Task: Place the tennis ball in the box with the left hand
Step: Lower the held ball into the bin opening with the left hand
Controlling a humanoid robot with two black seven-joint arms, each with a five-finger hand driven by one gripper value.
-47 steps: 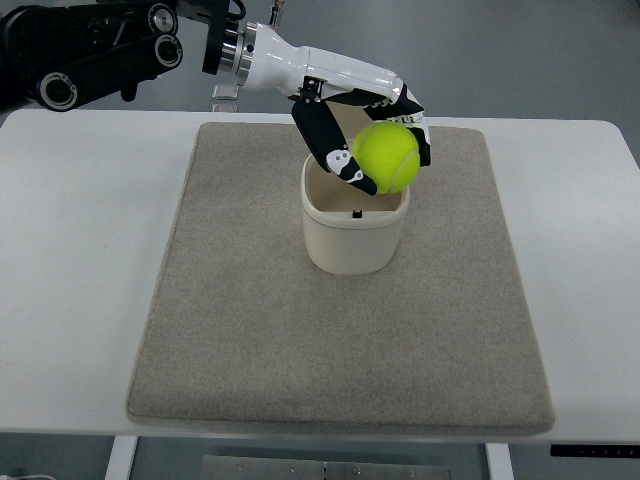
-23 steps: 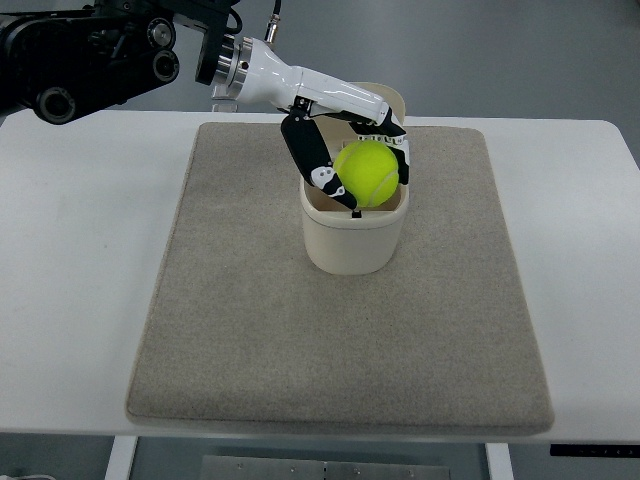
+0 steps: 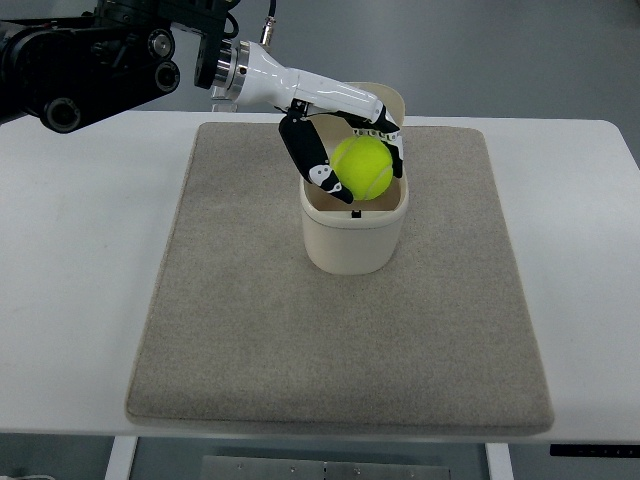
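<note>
Yellow tennis ball (image 3: pixel 363 166) clasped between left hand (image 3: pixel 345 140) fingers (image 3: pixel 312 160), over box (image 3: pixel 354 232).

The left arm (image 3: pixel 110 60) reaches in from the far left, white wrist angled down to the right. The left hand (image 3: pixel 345 150) curls its black fingers (image 3: pixel 312 160) around a tennis ball (image 3: pixel 362 167).

A fuzzy, felt-like nap is shown by the tennis ball (image 3: pixel 362 167), while the box (image 3: pixel 354 238) looks to be made of smooth, matt cream plastic. The left hand (image 3: pixel 340 140) is cased in glossy white plastic with black, duller fingers (image 3: pixel 305 152). The mat (image 3: pixel 260 330) is seen as coarse, woven grey cloth, laid on a smooth, matt white table (image 3: pixel 80 260).
</note>
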